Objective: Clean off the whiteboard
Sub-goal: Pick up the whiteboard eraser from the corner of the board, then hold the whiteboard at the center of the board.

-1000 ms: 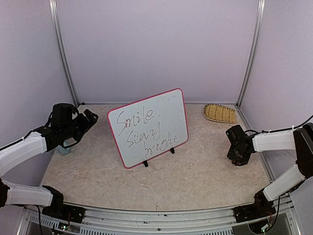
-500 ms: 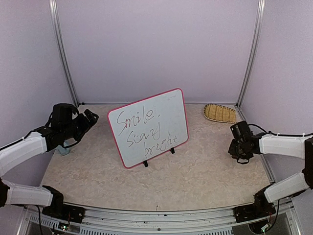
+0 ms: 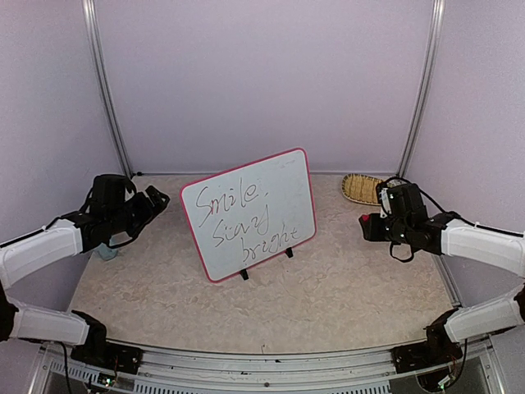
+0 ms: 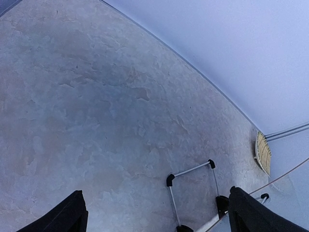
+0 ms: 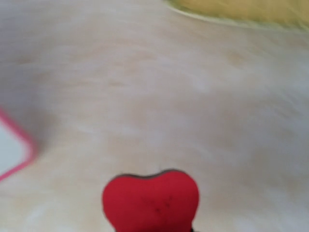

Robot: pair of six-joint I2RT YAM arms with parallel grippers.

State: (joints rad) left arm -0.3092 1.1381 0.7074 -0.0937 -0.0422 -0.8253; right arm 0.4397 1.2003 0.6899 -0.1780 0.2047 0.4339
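Note:
The whiteboard (image 3: pixel 250 215), pink-framed with marker scrawl, stands tilted on its black feet mid-table. My right gripper (image 3: pixel 369 226) hovers to its right, pointing at it, shut on a red heart-shaped eraser (image 3: pixel 364 219). In the blurred right wrist view the eraser (image 5: pixel 150 200) fills the bottom centre and the whiteboard's pink corner (image 5: pixel 14 154) shows at the left; the fingers themselves are hidden. My left gripper (image 3: pixel 156 199) hangs open just left of the board. In the left wrist view its dark fingers (image 4: pixel 67 215) frame the board's wire back stand (image 4: pixel 190 171).
A woven yellow basket (image 3: pixel 367 189) lies at the back right corner, behind my right gripper. A small pale blue object (image 3: pixel 107 252) sits under my left arm near the left wall. Walls enclose the table on three sides.
My right arm has swung up and leftward from the right edge toward the board, and its gripper now points at the board with the red eraser showing. The left arm barely moved.

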